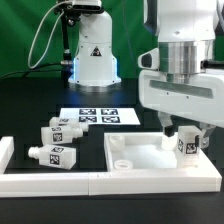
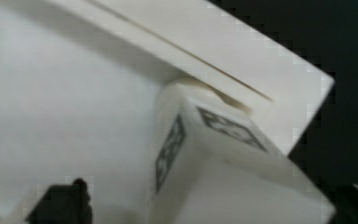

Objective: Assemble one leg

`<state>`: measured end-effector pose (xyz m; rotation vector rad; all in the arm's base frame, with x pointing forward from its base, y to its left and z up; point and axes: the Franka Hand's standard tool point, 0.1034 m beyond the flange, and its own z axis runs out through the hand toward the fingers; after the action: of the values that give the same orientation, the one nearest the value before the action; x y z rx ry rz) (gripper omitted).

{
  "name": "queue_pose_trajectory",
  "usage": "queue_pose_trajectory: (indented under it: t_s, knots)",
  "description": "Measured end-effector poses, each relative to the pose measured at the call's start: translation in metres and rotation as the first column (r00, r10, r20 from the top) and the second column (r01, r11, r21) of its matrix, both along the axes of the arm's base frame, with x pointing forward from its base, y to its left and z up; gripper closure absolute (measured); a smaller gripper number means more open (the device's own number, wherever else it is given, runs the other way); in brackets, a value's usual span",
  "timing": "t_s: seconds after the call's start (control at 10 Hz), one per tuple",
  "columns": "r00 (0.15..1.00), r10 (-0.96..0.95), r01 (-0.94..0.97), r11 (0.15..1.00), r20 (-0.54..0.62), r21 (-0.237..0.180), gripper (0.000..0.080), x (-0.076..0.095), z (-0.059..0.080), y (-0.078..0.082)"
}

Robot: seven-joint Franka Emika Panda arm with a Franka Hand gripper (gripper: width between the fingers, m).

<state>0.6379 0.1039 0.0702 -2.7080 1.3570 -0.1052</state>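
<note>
My gripper [image 1: 187, 133] is open around a leg [image 1: 187, 144], a chunky white peg with a black-and-white tag. The leg is upright at the far corner of the large flat white panel [image 1: 140, 160] on the exterior view's right. I cannot tell whether the leg's lower end touches the panel. In the wrist view the leg [image 2: 229, 160] fills the middle between my dark fingertips [image 2: 60, 203], with the gripper [image 2: 215, 202] open around it. The panel's raised rim [image 2: 176, 55] lies just beyond it.
Other legs alike lie on the black table at the exterior view's left [image 1: 60, 130], [image 1: 52, 155]. The marker board [image 1: 97, 116] lies behind the panel. A low white wall [image 1: 60, 182] runs along the front and left edges. The robot base [image 1: 92, 60] stands at the back.
</note>
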Motion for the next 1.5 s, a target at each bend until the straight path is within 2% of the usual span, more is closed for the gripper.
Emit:
queue_pose_trajectory:
  t_s: [0.1, 0.4, 0.5, 0.6, 0.7, 0.8, 0.9, 1.0, 1.1, 1.2, 1.3, 1.5]
  knots:
    - [0.999, 0.05, -0.05, 0.999, 0.004, -0.007, 0.0158, -0.0005, -0.0007, 0.0012]
    - [0.97, 0.241, -0.241, 0.97, 0.014, -0.031, 0.015, -0.0002, -0.0009, -0.0005]
    - [0.909, 0.416, -0.415, 0.908, 0.009, -0.062, 0.015, 0.0004, 0.0001, -0.0011]
    - [0.759, 0.651, -0.648, 0.756, -0.006, -0.092, 0.015, 0.003, 0.0037, 0.0005]
    - [0.702, 0.712, -0.71, 0.699, -0.013, -0.085, 0.015, 0.0013, 0.0032, 0.0023]
    - [0.731, 0.682, -0.681, 0.728, -0.012, -0.083, 0.015, 0.0016, 0.0031, 0.0019]
    - [0.737, 0.675, -0.674, 0.734, -0.012, -0.082, 0.0262, 0.0017, 0.0031, 0.0018]
    - [0.741, 0.671, -0.67, 0.738, -0.012, -0.081, 0.041, 0.0016, 0.0031, 0.0018]
    - [0.78, 0.626, -0.625, 0.777, -0.011, -0.075, 0.041, 0.0016, 0.003, 0.0021]
    - [0.823, 0.568, -0.567, 0.821, -0.011, -0.067, 0.0515, 0.0015, 0.0028, 0.0021]
    - [0.856, 0.517, -0.516, 0.854, -0.011, -0.061, 0.0515, 0.0014, 0.0027, 0.0022]
    - [0.963, 0.267, -0.268, 0.962, -0.021, -0.043, 0.0515, 0.0002, 0.0029, 0.0075]
